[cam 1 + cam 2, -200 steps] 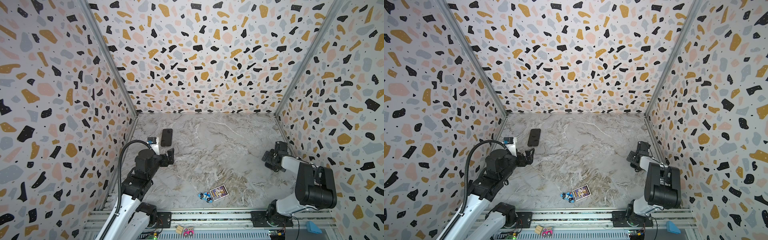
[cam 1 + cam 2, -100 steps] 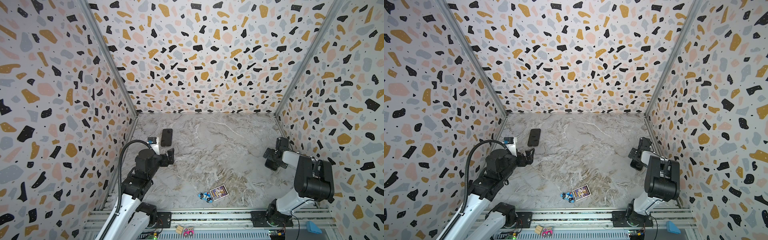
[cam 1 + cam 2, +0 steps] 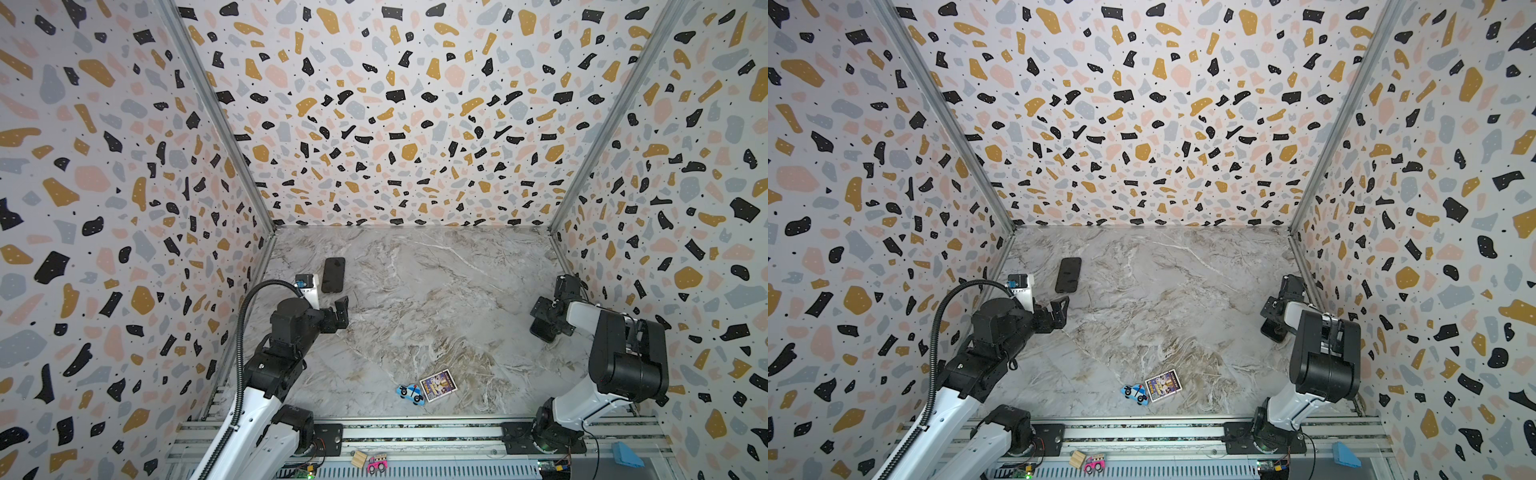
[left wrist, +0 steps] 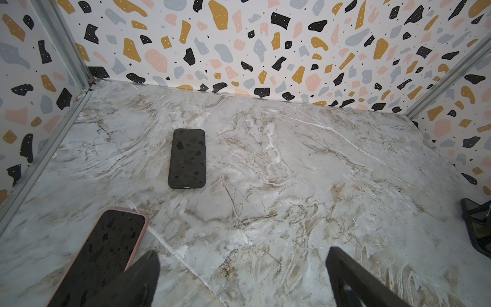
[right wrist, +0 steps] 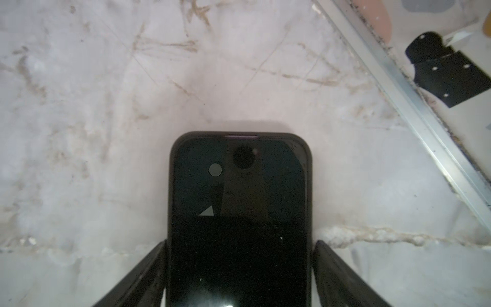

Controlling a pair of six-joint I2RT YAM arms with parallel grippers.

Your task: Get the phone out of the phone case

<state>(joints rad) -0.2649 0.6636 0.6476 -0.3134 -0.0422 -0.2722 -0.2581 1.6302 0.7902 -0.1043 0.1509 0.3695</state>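
Operator: Where is the cased phone?

Guide: You find the black-cased phone (image 5: pixel 239 186) flat on the marble table (image 3: pixel 436 291) at 3 o'clock, near the right wall (image 3: pixel 665 208).

Operator: Tool states?

Guide: Your right gripper (image 5: pixel 240 244) straddles that phone, 1 finger along each long side; you cannot tell whether they clamp it. Your left gripper (image 4: pixel 239 279), at 9 o'clock, hangs with jaws wide apart, holding nothing. A dark phone (image 3: pixel 333 274) lies at 10 o'clock; a pink-cased phone (image 4: pixel 106 252) lies just beside that gripper.
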